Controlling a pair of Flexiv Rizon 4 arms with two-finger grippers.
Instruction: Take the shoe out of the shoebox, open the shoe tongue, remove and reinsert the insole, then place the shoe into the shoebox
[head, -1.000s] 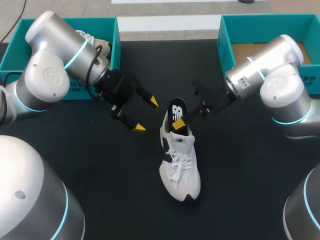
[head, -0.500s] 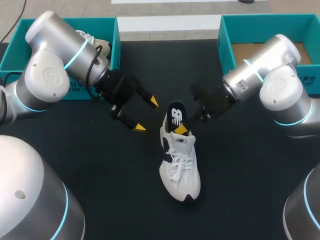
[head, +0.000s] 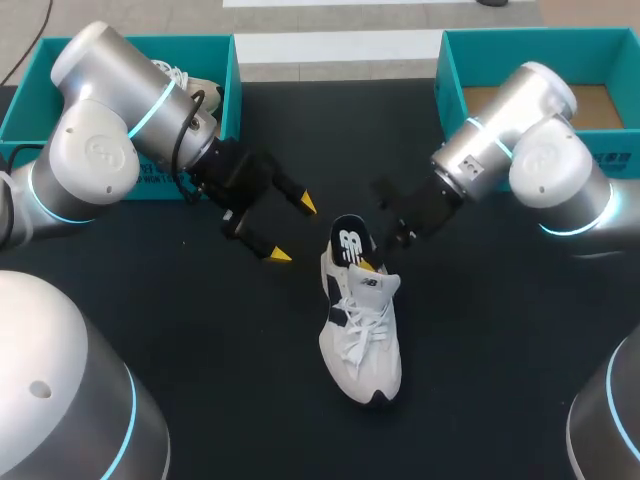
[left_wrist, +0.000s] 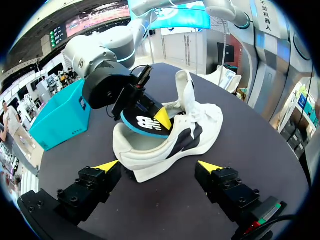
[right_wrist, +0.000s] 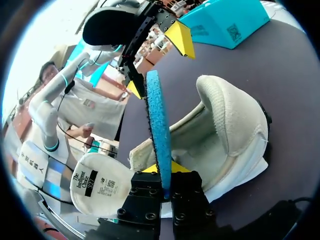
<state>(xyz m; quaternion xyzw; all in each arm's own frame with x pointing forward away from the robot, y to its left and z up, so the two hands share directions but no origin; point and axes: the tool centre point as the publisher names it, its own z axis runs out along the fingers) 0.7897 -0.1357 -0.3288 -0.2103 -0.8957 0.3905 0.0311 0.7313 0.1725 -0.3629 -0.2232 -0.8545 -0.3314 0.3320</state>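
A white shoe (head: 362, 340) lies mid-table on the black table (head: 200, 350), toe toward the near edge, heel toward the far side and tongue (left_wrist: 189, 90) standing up. A black insole (head: 350, 242) with a blue underside stands tilted over the heel opening, pinched between the fingers of the right gripper (right_wrist: 164, 180), whose arm comes in from the right. The left gripper (head: 293, 230) hangs with fingers spread wide, just left of the heel and apart from it, with the left shoebox (head: 235, 90) and right shoebox (head: 450, 90) at the far corners.
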